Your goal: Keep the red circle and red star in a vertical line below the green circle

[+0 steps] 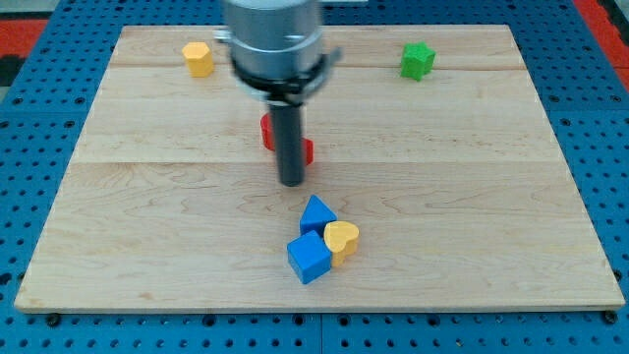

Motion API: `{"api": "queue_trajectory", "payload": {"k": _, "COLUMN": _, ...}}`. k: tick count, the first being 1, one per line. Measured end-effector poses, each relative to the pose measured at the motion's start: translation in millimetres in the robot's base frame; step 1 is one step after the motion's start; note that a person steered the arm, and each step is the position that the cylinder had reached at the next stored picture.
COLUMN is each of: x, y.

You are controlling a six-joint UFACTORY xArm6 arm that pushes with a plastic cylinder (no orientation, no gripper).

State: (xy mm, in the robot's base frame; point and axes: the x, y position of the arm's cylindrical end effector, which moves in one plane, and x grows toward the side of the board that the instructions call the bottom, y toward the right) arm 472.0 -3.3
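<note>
Red shows on both sides of the rod [291,138]: one red block [265,132] peeks out at its left, another red block [308,151] at its right and a little lower. The rod covers most of each, so I cannot tell which is the circle and which the star, nor whether the two touch behind it. My tip [292,183] sits just below the pair, toward the view's bottom, close to the right-hand red piece; whether it touches either one is not clear. The arm has no pincer, only this straight dark rod, so nothing is spread, pressed or pinched.

No green circle can be made out; the only green piece is a green star-like block [418,61] near the top right of the board [118,197], well apart from the reds. The grey arm housing [272,39] is blurred and cut off by the view's top, and it hides the board behind it.

A yellow block [198,59] lies near the top left. Below my tip, apart from it, three blocks cluster touching: a blue triangle-like block [316,214], a yellow heart [343,239] at its lower right, and a blue cube [310,258] lowest.
</note>
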Motion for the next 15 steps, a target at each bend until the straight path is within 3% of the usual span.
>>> {"api": "queue_trajectory", "payload": {"k": 2, "x": 0.5, "y": 39.4}}
{"api": "queue_trajectory", "payload": {"k": 9, "x": -28.6, "y": -63.0}}
{"api": "queue_trajectory", "payload": {"k": 11, "x": -76.4, "y": -85.2}}
{"api": "queue_trajectory", "payload": {"k": 13, "x": -105.8, "y": -41.9}}
{"api": "queue_trajectory", "payload": {"k": 15, "x": -116.2, "y": -41.8}}
